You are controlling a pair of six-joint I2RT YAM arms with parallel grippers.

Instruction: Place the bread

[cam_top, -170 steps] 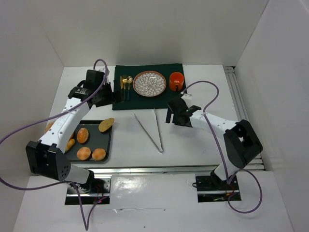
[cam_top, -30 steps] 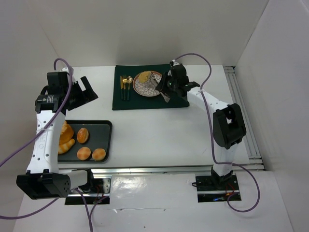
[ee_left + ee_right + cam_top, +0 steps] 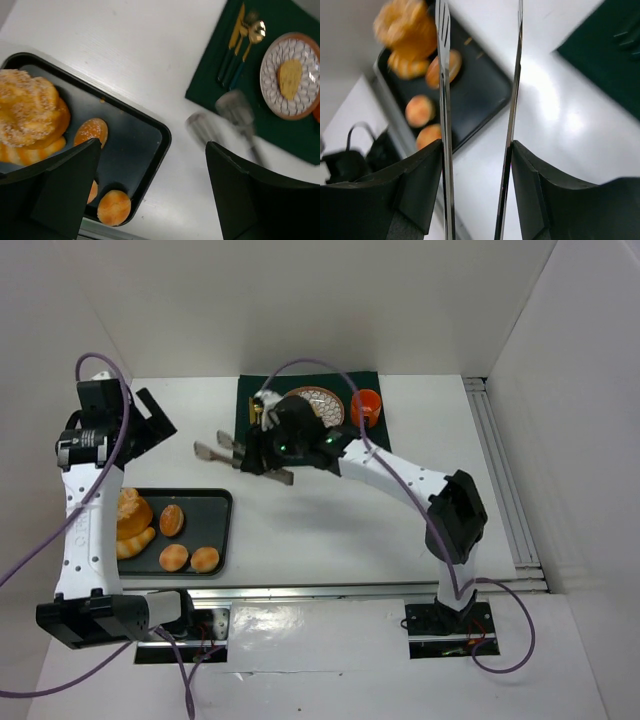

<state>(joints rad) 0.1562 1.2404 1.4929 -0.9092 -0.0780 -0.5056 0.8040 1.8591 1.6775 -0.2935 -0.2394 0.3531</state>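
Beyond the far edge of the black rectangular metal tray (image 3: 206,502), the left hand (image 3: 150,423) hangs above the white tabletop (image 3: 330,520) with its two fingers spread wide and nothing between them. In the tray lie a large sugared ring bun (image 3: 130,510) and a striped orange pastry (image 3: 136,543) at its left end, and three small round golden buns (image 3: 172,519) to their right. Past the tray's far right corner, long silver metal tongs (image 3: 214,447) hover over the bare tabletop, their blades apart and empty. The right hand (image 3: 477,150) pinches the tongs' two arms between its fingers, pointing them toward the tray. Further right of the tray lies a dark green cloth placemat (image 3: 210,85) carrying gold-and-dark cutlery (image 3: 240,45). Next comes a round patterned plate with a brown rim (image 3: 270,65). A flat yellowish bread slice (image 3: 290,77) lies on it. An orange cup (image 3: 366,406) stands farthest from the tray.
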